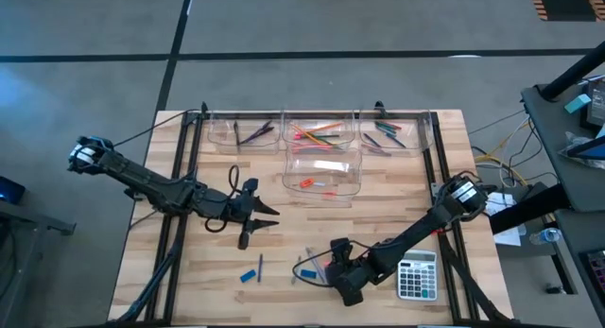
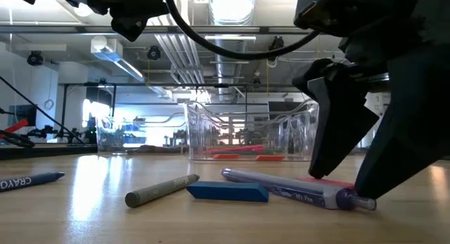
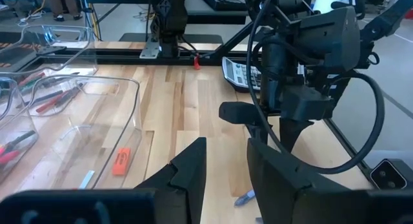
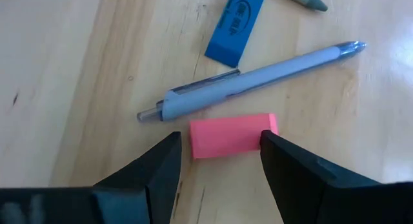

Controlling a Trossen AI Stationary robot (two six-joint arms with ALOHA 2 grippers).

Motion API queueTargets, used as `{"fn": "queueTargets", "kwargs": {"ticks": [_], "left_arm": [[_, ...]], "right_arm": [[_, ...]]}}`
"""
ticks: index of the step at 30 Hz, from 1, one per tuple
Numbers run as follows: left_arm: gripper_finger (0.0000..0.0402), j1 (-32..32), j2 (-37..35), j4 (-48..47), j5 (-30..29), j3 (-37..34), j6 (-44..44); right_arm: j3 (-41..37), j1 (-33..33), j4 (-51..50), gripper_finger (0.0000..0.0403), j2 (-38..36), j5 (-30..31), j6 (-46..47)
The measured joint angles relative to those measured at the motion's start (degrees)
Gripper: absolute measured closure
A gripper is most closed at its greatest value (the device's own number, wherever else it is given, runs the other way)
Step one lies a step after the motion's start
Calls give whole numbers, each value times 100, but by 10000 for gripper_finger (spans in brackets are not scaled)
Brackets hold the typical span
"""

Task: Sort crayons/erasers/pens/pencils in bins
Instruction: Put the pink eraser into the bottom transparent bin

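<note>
Bins [image 1: 321, 172] are part-filled; at 6 o'clock on the bench you've still got strays. Right claw [image 4: 219, 161] open, straddling pink eraser [image 4: 233, 134]; left claw [image 1: 253, 213] mostly shut, idle.

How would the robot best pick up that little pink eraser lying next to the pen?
Probably by its two short ends, coming straight down from above. The pink eraser lies flat on the table, and the right gripper already has a finger off each end. The pen lies close along one long side, so pinching across risks catching it.
</note>
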Motion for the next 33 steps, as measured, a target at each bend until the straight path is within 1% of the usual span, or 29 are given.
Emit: {"fn": "queueTargets", "kwargs": {"ticks": [6,15,21,25,33], "left_arm": [[304,0,70,25,-11,0,0],[304,2,77,22,-39,-2,0],[304,2,77,22,-39,-2,0],[304,2,77,20,-52,-2,2],[304,0,77,6,-53,-2,-10]], "right_arm": [[-9,-4,76,202,45,75,8],[72,-12,62,202,614,104,-140],[83,-15,-145,207,555,86,-134],[83,-15,-189,241,342,57,-162],[46,-51,-238,339,15,15,-29]]}}
